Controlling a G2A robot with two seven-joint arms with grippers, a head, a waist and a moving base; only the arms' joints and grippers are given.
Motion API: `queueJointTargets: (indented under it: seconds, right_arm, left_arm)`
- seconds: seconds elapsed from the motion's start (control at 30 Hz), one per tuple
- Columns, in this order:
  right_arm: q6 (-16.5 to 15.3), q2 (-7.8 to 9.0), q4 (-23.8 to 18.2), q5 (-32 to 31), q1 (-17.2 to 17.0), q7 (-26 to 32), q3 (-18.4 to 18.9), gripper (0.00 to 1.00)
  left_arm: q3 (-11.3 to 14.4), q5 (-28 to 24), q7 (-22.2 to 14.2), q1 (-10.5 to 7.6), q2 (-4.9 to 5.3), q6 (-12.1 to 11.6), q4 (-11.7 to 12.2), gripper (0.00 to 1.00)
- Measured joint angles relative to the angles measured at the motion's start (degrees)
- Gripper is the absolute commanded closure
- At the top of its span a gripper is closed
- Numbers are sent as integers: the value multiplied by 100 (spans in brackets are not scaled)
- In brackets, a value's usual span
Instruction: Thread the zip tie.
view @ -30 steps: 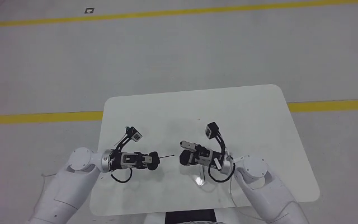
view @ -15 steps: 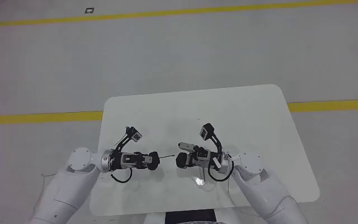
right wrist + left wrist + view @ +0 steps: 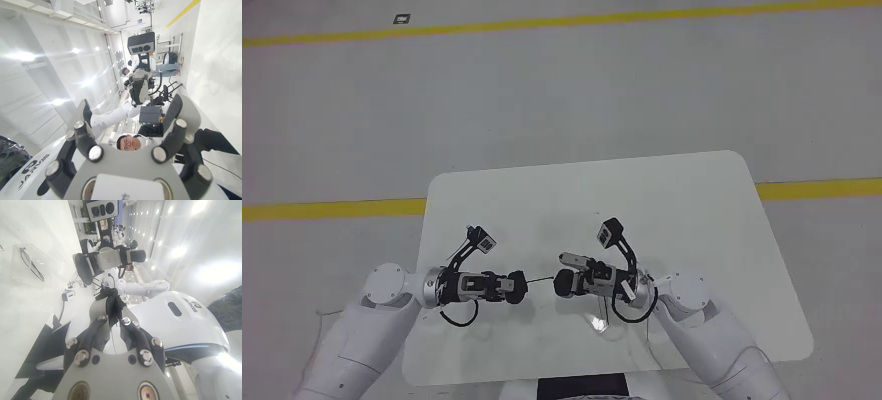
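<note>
- zip tie [image 3: 539,279]: thin black strip held level above the table, free end pointing at R gripper [image 3: 561,283]; tip close to it, can't tell if touching
- L gripper [image 3: 520,284]: clamped on tie's other end
- R gripper: fingers spread wide, nothing in them, facing L gripper
- both over near part of white table [image 3: 692,200]
- clear box [image 3: 40,256] w/ more black ties [image 3: 31,264] on table by R arm

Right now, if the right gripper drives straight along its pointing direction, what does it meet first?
Likely the free tip of the zip tie, sticking out of the shut left gripper toward the open right gripper; height match unclear from above.
</note>
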Motion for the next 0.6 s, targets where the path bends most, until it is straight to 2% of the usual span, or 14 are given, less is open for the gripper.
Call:
queueJointTargets:
  seconds: [0.03,0.07,0.13,0.17,0.37,0.6]
  right_arm:
    - [-31,4,8,-23,2,9,-7,16]
    - [-72,10,18,-40,2,23,-15,24]
    - [-138,18,38,-40,-5,41,-22,52]
    - [-203,22,54,-10,-17,43,-19,56]
    - [-532,43,181,246,-101,140,4,64]
    - [-620,60,278,334,-102,125,-31,68]
  left_arm:
    - [0,0,0,0,0,0,0,100]
    - [0,0,0,0,0,0,0,100]
    - [0,0,0,0,0,0,0,100]
    - [0,0,0,0,0,0,0,100]
    - [0,0,0,0,0,0,0,100]
    - [0,0,0,0,0,0,0,100]
